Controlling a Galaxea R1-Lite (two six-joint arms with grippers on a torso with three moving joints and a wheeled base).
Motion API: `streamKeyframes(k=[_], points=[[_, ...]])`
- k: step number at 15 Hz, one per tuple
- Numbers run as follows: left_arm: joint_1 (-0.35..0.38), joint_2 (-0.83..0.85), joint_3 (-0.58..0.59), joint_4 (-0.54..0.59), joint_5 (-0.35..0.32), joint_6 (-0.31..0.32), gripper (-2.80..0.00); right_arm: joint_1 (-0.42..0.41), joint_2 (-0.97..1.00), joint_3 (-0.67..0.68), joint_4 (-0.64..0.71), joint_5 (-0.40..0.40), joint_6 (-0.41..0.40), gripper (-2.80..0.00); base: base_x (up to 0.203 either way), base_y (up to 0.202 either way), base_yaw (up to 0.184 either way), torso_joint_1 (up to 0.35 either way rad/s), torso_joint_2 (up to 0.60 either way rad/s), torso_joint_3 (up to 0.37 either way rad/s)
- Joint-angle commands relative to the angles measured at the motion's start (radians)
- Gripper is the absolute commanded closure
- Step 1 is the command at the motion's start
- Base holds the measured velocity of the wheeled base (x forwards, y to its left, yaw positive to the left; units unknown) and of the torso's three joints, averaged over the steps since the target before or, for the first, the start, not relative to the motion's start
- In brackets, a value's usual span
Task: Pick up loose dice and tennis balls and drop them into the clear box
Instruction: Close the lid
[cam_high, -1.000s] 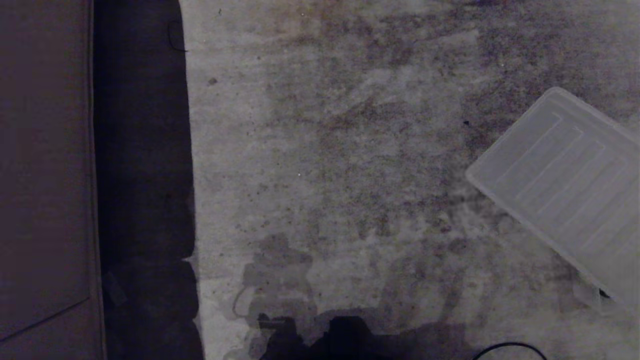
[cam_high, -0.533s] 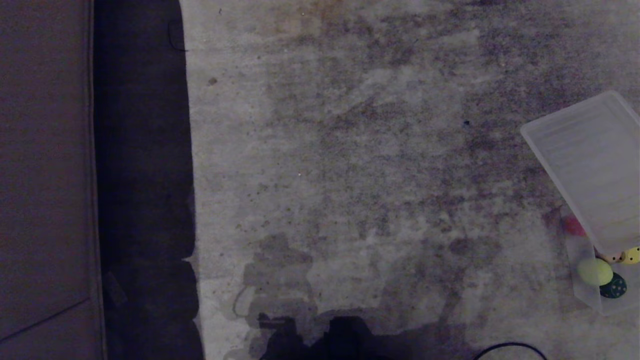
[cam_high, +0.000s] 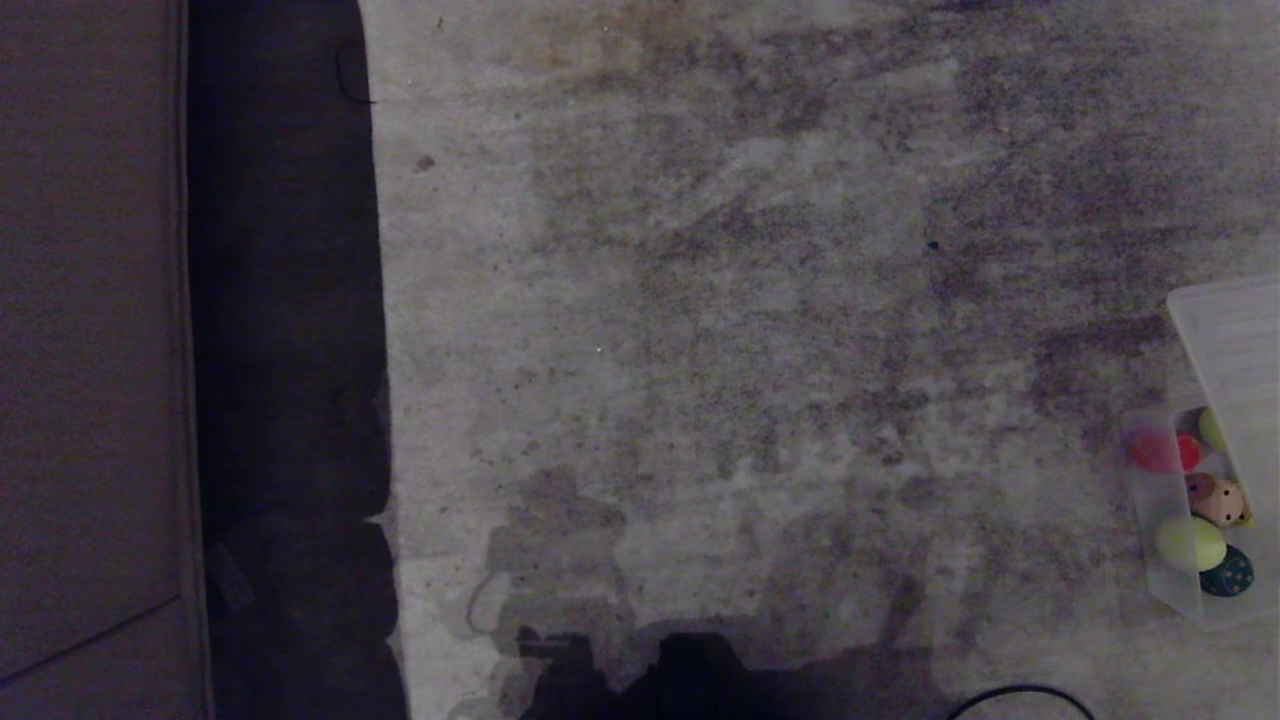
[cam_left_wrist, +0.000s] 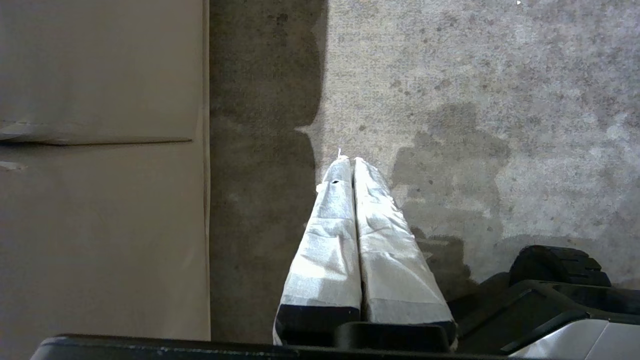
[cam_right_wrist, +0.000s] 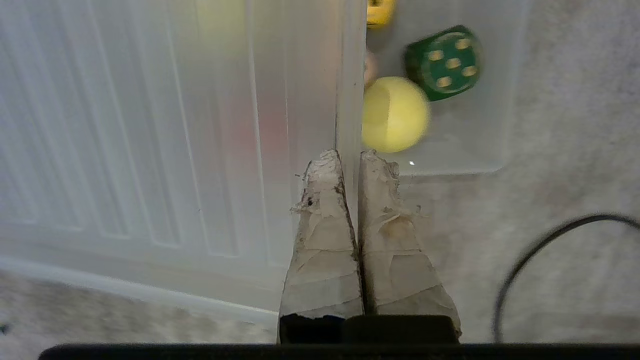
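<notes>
Right hand (cam_right_wrist: 350, 165): fingers pressed together, pinching the short edge of the ribbed panel (cam_right_wrist: 175, 125) — the thin rim sits in the seam between the two taped tips.
Left hand (cam_left_wrist: 348, 162): fingers closed against each other, holding nothing, hanging over bare floor (cam_left_wrist: 475, 75) beside a tan board (cam_left_wrist: 100, 200).
Ribbed panel: translucent, flat, lifted and lying partly over the clear box; in the head view only its corner shows at the right edge (cam_high: 1235, 340).
Clear box (cam_high: 1150, 520): on the floor at the far right of the head view, partly cut by the frame edge and partly covered by the panel.
Tennis balls: one (cam_high: 1190, 543) lies inside the box near its lower end; a second yellow-green round (cam_high: 1212, 428) peeks out by the panel's edge.
Dice: all inside the box — red (cam_high: 1160, 450) at the upper end, tan (cam_high: 1220, 502) in the middle, dark green (cam_high: 1228, 572) touching the ball; the yellow one (cam_right_wrist: 380, 11) shows only in the right wrist view.
Floor: grey, mottled carpet with a black cable (cam_high: 1020, 695) at the lower edge.
</notes>
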Motion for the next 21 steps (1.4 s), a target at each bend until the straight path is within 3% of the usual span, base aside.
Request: streamKeyframes(k=[1, 4, 7, 11, 17, 21], points=[[0.0, 0.002, 0.002, 0.0, 0.001, -0.001, 0.0, -0.071, 0.16, -0.011, -0.036, 0.083, -0.039, 0.0, 0.0, 0.0, 0.0, 0.0, 0.0, 0.0], [0.0, 0.002, 0.002, 0.0, 0.001, -0.001, 0.0, -0.132, 0.29, -0.031, -0.056, 0.15, -0.165, 0.0, 0.0, 0.0, 0.0, 0.0, 0.0, 0.0], [0.0, 0.002, 0.002, 0.0, 0.001, -0.001, 0.0, -0.192, 0.411, -0.067, -0.065, 0.202, -0.199, 0.0, 0.0, 0.0, 0.0, 0.0, 0.0, 0.0], [0.0, 0.002, 0.002, 0.0, 0.001, -0.001, 0.0, -0.252, 0.558, -0.105, -0.108, 0.291, -0.307, 0.0, 0.0, 0.0, 0.0, 0.0, 0.0, 0.0], [0.0, 0.002, 0.002, 0.0, 0.001, -0.001, 0.0, -0.26, 0.659, -0.176, -0.117, 0.315, -0.334, 0.0, 0.0, 0.0, 0.0, 0.0, 0.0, 0.0], [0.0, 0.002, 0.002, 0.0, 0.001, -0.001, 0.0, -0.26, 0.714, -0.193, -0.169, 0.383, -0.335, 0.0, 0.0, 0.0, 0.0, 0.0, 0.0, 0.0]])
